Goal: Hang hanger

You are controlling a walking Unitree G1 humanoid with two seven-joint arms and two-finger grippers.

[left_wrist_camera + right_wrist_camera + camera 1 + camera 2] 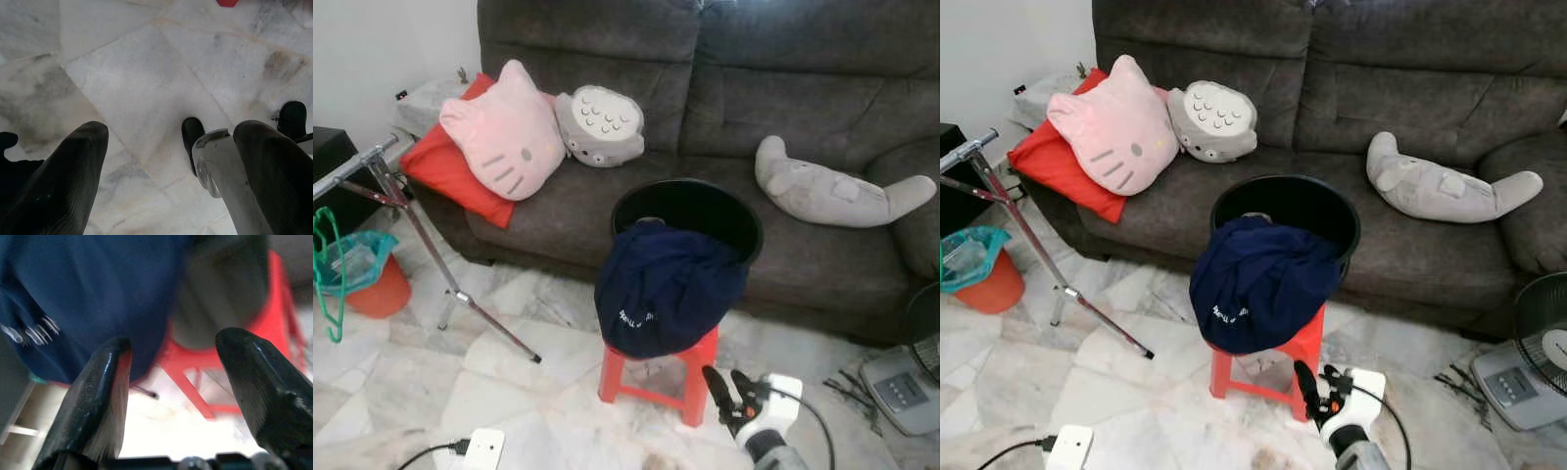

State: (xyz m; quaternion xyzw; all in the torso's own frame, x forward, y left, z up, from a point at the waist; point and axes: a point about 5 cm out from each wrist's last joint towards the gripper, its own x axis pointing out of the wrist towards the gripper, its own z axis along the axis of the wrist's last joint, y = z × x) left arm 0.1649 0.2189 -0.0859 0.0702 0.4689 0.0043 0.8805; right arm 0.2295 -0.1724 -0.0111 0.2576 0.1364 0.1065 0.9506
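A green hanger [327,272] hangs at the far left edge, below the metal rail of a tripod rack [357,164]; its hook is cut off by the picture's edge. A navy garment [666,289] is draped over a black basket [685,191] on a red stool [656,374]. My right gripper [729,384] is low, just right of the stool, open and holding nothing. In the right wrist view, the right gripper [177,340] faces the garment and the stool's legs. My left gripper [173,129] is open over the marble floor.
A dark grey sofa [803,88] carries a pink cat cushion [504,132], a red pillow, a grey plush [600,124] and a grey seal plush [832,191]. An orange bin [374,286] stands left, a fan base [906,387] right, and the white housing of my left gripper is above the floor.
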